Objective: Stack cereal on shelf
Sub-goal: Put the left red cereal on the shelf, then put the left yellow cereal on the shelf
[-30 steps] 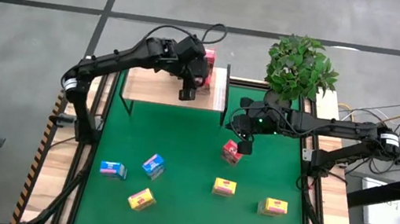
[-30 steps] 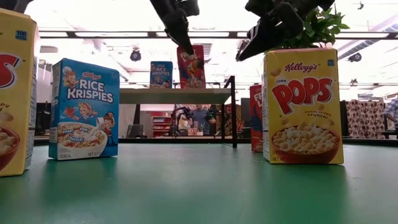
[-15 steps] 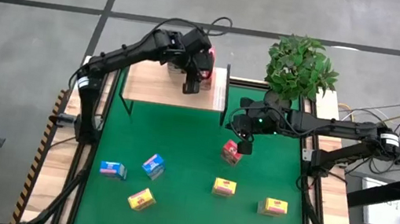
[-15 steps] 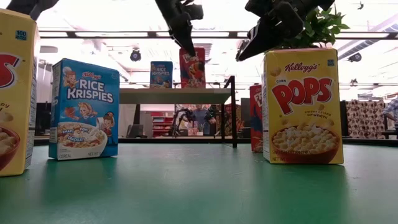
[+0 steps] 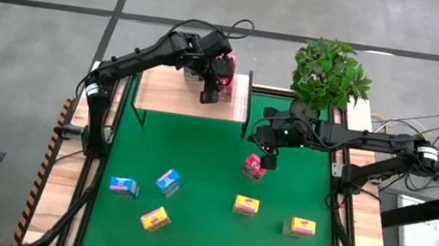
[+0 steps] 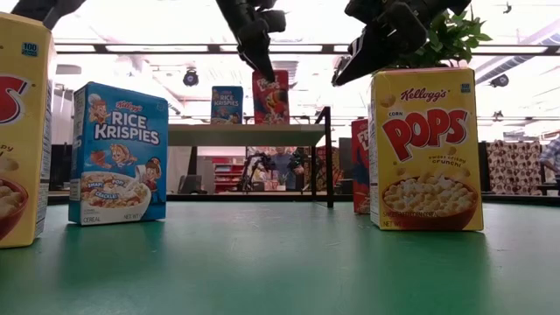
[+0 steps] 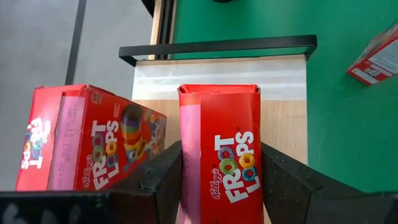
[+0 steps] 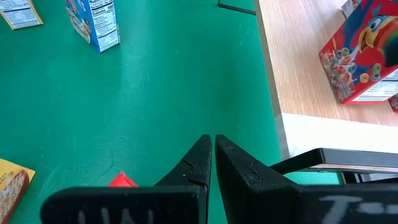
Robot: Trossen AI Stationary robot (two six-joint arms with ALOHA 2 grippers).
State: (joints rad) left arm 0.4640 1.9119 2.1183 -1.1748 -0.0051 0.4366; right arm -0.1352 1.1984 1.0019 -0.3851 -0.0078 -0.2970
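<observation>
Red cereal box (image 7: 221,165) held upright between the fingers (image 7: 163,180) of the left gripper (image 5: 210,92), over the shelf (image 5: 163,94) near its right edge; a second red box (image 7: 87,146) stands just beside it, and a tilted release or sideways drift could, in my judgement, knock either box over or off that edge. Left arm reaches from the table's left rim to the shelf, claw pointing down, while the right gripper (image 5: 268,158) hangs shut and empty above the green mat (image 5: 203,173), near a red box (image 5: 254,167) standing there.
</observation>
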